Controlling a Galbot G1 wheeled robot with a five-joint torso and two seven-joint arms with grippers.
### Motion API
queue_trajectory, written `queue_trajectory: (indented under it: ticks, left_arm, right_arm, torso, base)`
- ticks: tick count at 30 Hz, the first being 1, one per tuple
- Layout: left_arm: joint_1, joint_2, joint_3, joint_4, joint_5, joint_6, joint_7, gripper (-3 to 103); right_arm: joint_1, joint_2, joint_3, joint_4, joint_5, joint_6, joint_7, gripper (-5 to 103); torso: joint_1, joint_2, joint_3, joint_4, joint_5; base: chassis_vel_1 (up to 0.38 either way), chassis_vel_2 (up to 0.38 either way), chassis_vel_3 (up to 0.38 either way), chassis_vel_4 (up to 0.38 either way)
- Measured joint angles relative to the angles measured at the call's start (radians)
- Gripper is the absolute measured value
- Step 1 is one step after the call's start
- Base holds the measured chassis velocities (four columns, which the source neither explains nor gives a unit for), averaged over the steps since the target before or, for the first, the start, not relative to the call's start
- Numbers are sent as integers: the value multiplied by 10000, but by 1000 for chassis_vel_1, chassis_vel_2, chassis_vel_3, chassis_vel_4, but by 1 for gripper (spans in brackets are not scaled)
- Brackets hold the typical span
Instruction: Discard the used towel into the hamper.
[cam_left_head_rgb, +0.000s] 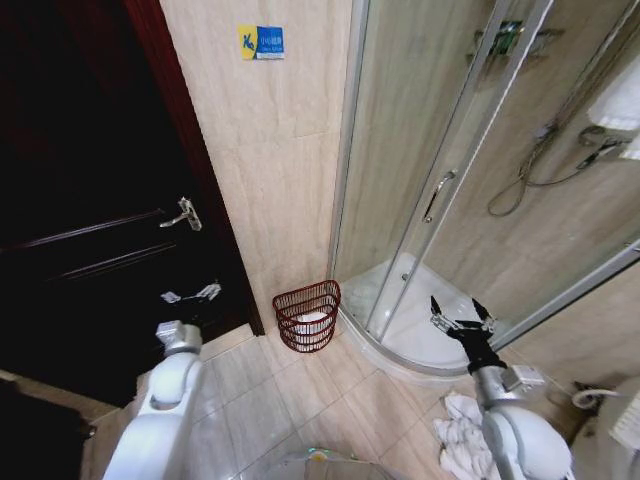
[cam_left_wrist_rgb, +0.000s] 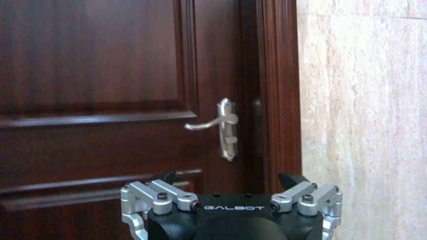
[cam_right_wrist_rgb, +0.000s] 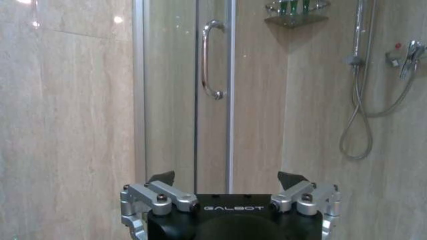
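On beige floor tiles (cam_left_head_rgb: 330, 395), hamper (cam_left_head_rgb: 307, 315) by shower (cam_left_head_rgb: 420, 320), possibly towel (cam_left_head_rgb: 462, 435) near right gripper (cam_left_head_rgb: 461, 312), both grippers agape

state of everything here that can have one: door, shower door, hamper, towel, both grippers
wooden door: shut
shower door: open
hamper: upright on the floor, something white inside
white towel: crumpled on the floor beside the right arm
left gripper: open, empty, facing the wooden door
right gripper: open, empty, facing the shower door

left tool (cam_left_head_rgb: 190, 295) spread, right tool (cam_left_head_rgb: 461, 312) spread
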Motion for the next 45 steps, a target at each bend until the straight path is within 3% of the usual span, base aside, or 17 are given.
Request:
queue_trajectory:
  ticks: [4, 8, 11, 14, 24, 45]
  left_arm:
    - [666, -204, -233, -465, 307, 107, 296, 100]
    - [1391, -153, -251, -806, -362, 332, 768, 100]
    - [1876, 69, -249, -955, -1006, 557, 1580, 100]
    - [1937, 120, -205, -953, -1116, 622, 1791, 100]
    - [1837, 5, 154, -936, -902, 877, 1905, 100]
    - [1791, -112, 263, -1089, -232, 738, 1856, 100]
  right_arm:
    - [-304, 100, -1, 37, 1, 108, -239, 100]
    - [-503, 162, -5, 85, 11, 310, -264, 100]
    - [-587, 137, 33, 168, 60, 418, -241, 100]
    - [-610, 133, 36, 233, 81, 471, -225, 100]
    - [-856, 197, 26, 458, 113, 634, -210, 100]
    - [-1056, 46, 163, 293, 415, 1171, -106, 100]
  torso:
    - [0, 0, 0, 0, 0]
    - [-1, 0, -1, 1, 0]
    - [-1, 1, -1, 1, 1]
    - [0, 0, -1, 0, 1]
    - [1, 1, 0, 0, 1]
    - [0, 1, 0, 0, 1]
  base:
    - [0, 0, 0, 0]
    - [0, 0, 0, 0]
    - [0, 0, 0, 0]
    - [0, 0, 0, 0]
    - [0, 0, 0, 0]
    - [0, 0, 0, 0]
